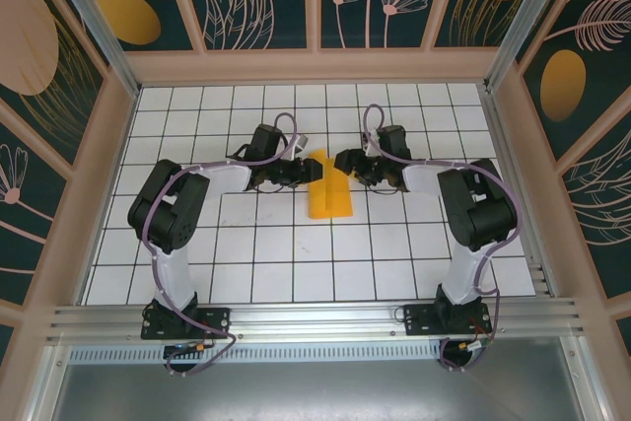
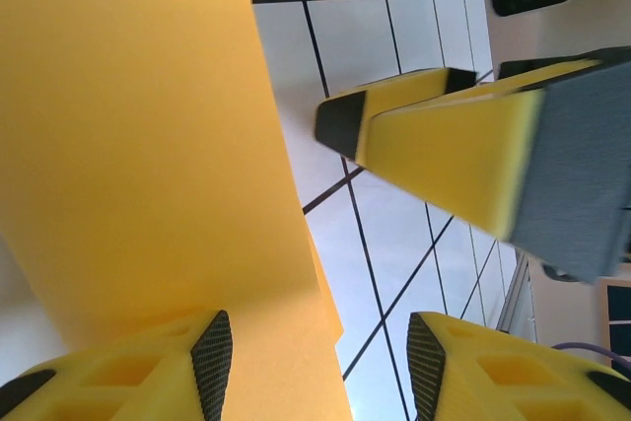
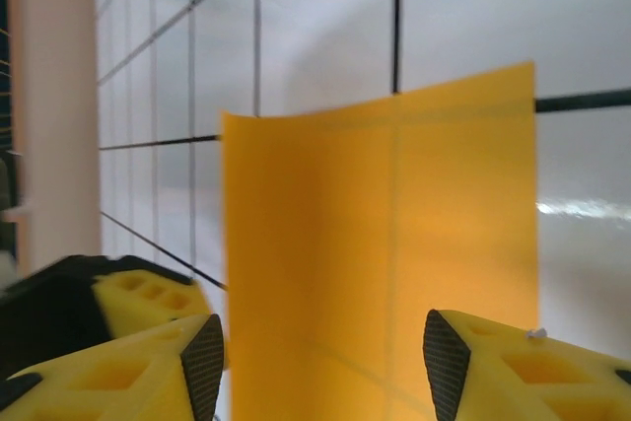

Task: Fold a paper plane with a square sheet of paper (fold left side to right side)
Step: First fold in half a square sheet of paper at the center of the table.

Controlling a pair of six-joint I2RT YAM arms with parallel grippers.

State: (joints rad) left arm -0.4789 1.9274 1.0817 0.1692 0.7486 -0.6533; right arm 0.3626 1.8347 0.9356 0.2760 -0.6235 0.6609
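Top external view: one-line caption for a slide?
Left gripper and right gripper, both open, flank the partly folded orange-yellow sheet of paper on the grid table.

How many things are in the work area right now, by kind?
Orange-yellow paper sheet: 1
Grippers, left gripper and right gripper: 2
Total: 3

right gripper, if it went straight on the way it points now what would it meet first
The paper. It curves up off the table straight ahead, across the gap between the right gripper's open fingers. Nothing shows in front of it, though how far off it is I can't tell.
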